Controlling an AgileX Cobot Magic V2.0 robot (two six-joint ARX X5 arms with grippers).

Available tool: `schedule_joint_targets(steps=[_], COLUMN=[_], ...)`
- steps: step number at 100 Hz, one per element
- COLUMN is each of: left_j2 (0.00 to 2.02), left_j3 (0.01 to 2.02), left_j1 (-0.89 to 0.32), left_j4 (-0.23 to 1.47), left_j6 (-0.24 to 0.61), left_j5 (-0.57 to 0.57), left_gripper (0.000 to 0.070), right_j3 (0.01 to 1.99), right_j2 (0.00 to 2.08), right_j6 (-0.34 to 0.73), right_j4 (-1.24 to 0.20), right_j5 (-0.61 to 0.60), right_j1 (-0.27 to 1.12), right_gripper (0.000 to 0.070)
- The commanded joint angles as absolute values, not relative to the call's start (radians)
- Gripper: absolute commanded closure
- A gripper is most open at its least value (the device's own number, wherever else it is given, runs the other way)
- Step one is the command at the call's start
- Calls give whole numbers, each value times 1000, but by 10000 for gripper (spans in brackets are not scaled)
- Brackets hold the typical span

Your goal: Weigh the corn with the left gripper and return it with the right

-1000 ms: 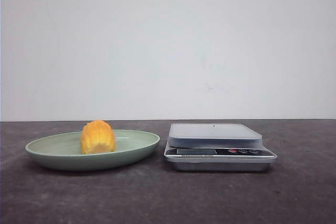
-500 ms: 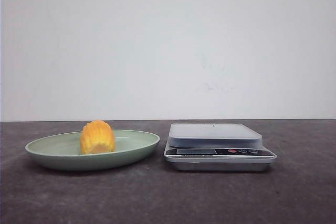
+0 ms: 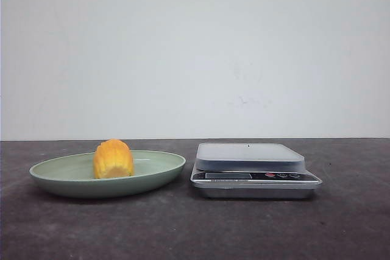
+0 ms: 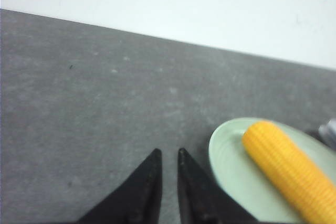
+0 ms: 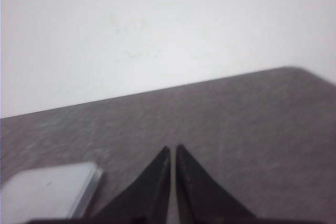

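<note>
The corn (image 3: pixel 113 159), a short yellow-orange cob piece, lies on the green plate (image 3: pixel 158 170) at the left of the table. It also shows in the left wrist view (image 4: pixel 291 169), on the plate (image 4: pixel 231 156). My left gripper (image 4: pixel 168 153) hovers over bare table just beside the plate's rim, its jaws nearly together and empty. My right gripper (image 5: pixel 172 149) is shut and empty over bare table, beside the scale (image 5: pixel 44 190). Neither gripper shows in the front view.
A silver digital scale (image 3: pixel 255 168) with a pale weighing platform stands right of the plate, a small gap between them. A white wall rises behind the dark grey table.
</note>
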State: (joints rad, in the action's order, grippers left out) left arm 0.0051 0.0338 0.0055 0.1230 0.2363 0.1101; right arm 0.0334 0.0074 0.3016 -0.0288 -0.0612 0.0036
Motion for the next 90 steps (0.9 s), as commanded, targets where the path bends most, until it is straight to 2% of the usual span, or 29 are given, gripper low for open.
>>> schedule_joint_targets(steps=[1,7,18,22,26,32,36,39,42,45,67,90], left_j2=[5,14,69,104,142,202,239,266,294,322,565,797], left_j3=[76,139,278,329,377,449,494,527,560,592,825,937], left_j1=[4,2,2,2,2,1,1,1,1,1,-14,-139], left_j4=[115,115,113,113,112,114,117,117,119,121,247,356], left_j6=[372,406,406,398,393,379,374,374,374,375,375,344], left_j5=[124,132,126,124,125,136,158,175,186,190,289,282], left_gripper=[688,688,688,688,688,648,561,476,409,375,376,374], right_j3=[95,159,307,361,410,479,520,550,580,608,765,889], right_j2=[18,44,141,187,236,304,345,373,397,417,519,575], right_j6=[385,392,371,355,351,352,352,352,352,350,317,274], right_j4=[-66,-110,-167,-179,-184,-196,-207,-222,-242,-261,-336,-439], right_j5=[-64,-64,-54,-54,-58,-78,-90,-105,-120,-135,-197,-221], right_j1=[4,5,5,5,5,5,5,5,6,7,52,85], right_gripper=[697,697,696,675,593,383,272,237,234,234,234,233])
